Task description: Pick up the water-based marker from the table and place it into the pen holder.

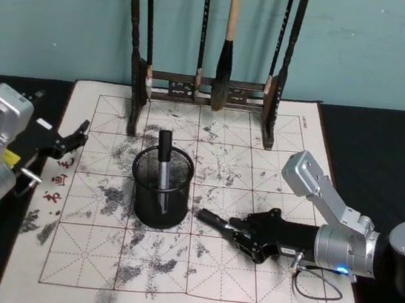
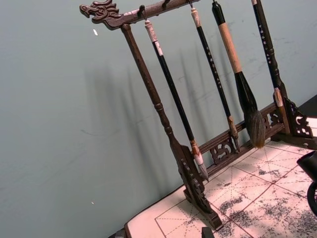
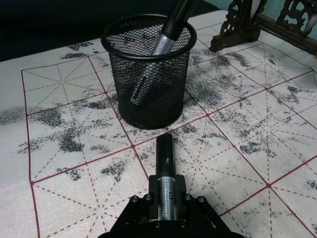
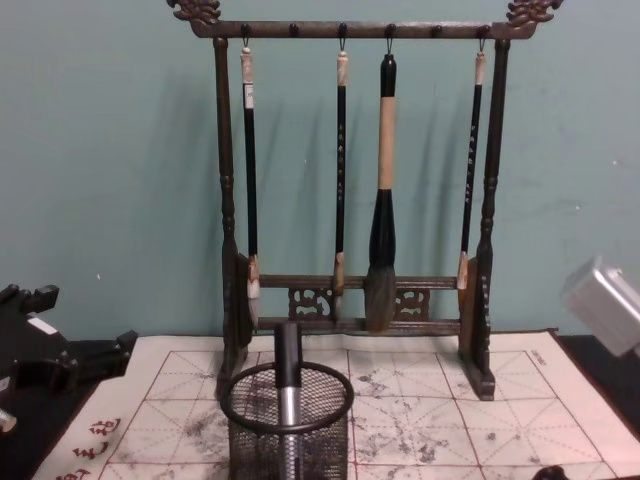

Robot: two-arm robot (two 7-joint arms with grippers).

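Black-mesh pen holder (image 1: 161, 191) contains a grey marker (image 1: 164, 160). Just right of it, right gripper (image 1: 241, 228) clamps water-based marker (image 1: 212, 218), label illegible. Left gripper (image 1: 69, 140) gapes, well left.

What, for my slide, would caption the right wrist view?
Right gripper shut on a black-capped silver marker, pointing at the round black wire-mesh pen holder that holds another marker.

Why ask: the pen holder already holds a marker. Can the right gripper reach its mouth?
Probably yes: the right gripper, holding a marker, is beside the pen holder; its mouth is mostly free.
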